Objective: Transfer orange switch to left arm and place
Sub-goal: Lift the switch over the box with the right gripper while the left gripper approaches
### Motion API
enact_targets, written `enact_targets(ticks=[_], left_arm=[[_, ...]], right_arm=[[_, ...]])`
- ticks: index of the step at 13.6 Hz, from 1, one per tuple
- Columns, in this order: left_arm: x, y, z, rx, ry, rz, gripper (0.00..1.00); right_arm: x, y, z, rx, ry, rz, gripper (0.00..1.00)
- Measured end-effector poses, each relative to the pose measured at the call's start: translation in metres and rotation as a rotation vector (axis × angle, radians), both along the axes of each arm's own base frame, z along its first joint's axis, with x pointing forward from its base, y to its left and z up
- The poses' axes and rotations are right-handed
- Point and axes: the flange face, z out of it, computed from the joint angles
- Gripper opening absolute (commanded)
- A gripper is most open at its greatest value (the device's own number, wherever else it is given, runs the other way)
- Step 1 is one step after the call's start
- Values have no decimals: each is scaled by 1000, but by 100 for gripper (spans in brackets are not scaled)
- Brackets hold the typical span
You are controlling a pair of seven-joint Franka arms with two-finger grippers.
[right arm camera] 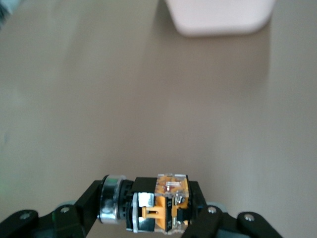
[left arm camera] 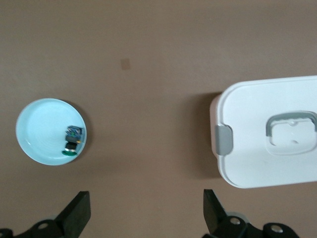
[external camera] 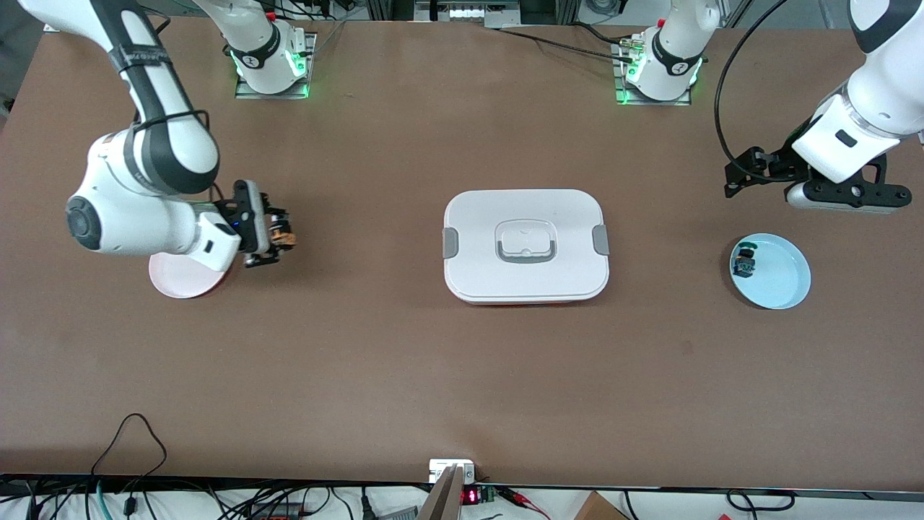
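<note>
Two arms are working your worktop (external camera: 404,361), and the right gripper (external camera: 280,238) is carrying the switch (external camera: 283,235). Its fingers (right arm camera: 84,213) are clamping the switch (right arm camera: 153,203) between them, hanging well above the worktop beside the pink plate (external camera: 180,278) at the right arm's end. You are seeing the orange piece and a silver ring plainly in the right wrist view, with a corner of the box (right arm camera: 220,17) showing farther off.

The box (external camera: 526,245) is sitting closed in the middle of the worktop, well apart from both grippers.

The left gripper (external camera: 736,177) is hovering near the blue plate (external camera: 787,278), its fingers (left arm camera: 79,213) standing wide apart and holding nothing. In that plate (left arm camera: 37,131) a teal part (left arm camera: 72,139) is lying close to the rim.
</note>
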Motion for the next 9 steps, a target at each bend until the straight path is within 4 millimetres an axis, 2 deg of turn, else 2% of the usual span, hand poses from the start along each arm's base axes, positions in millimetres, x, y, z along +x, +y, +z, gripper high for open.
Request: enact_targets(ticks=[2, 4, 6, 9], left_arm=[[0, -3, 3, -28, 80, -8, 100], [8, -15, 4, -140, 159, -12, 100], [18, -28, -6, -259, 219, -13, 100], [15, -54, -21, -470, 369, -40, 100]], right_arm=[[-6, 42, 14, 162, 48, -66, 0], [-11, 75, 23, 298, 87, -128, 0], [-14, 110, 36, 424, 115, -185, 0], [-18, 163, 61, 581, 114, -288, 0]])
